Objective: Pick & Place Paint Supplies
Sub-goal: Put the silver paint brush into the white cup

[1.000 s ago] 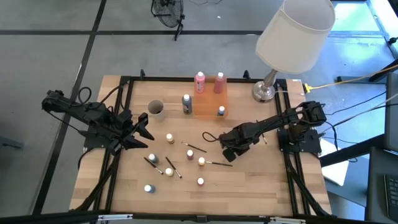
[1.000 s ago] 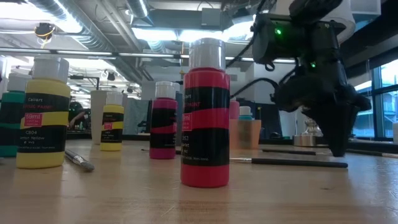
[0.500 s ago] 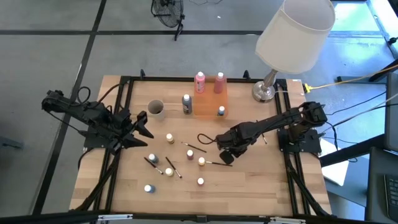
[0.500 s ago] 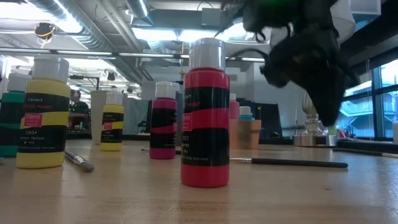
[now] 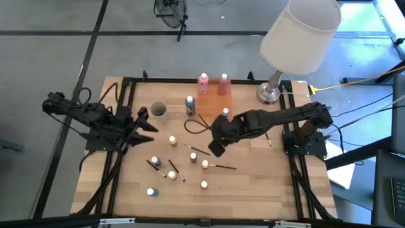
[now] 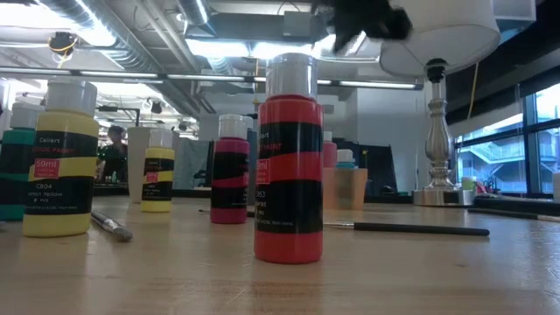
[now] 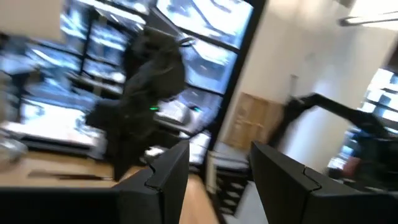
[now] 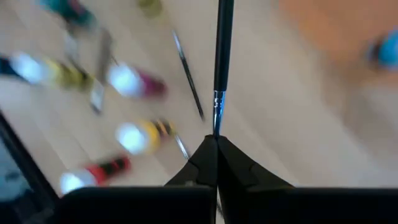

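A red paint bottle [image 6: 289, 157] with a grey-white cap stands upright on the wooden surface [image 6: 175, 280], nearest the camera. Behind it to the left stands a smaller magenta bottle [image 6: 230, 169], then a small yellow bottle [image 6: 158, 171] farther back. At the left edge a larger yellow bottle [image 6: 60, 160] stands just in front of a teal bottle [image 6: 13, 166]. A brush [image 6: 111, 225] lies beside the large yellow bottle, and a long dark brush [image 6: 411, 229] lies flat to the right of the red bottle. An orange container [image 6: 348, 188] sits behind. A lamp [image 6: 437, 105] with a metal stem stands at the right, a dark blurred robot part [image 6: 363, 16] at the top, to its left
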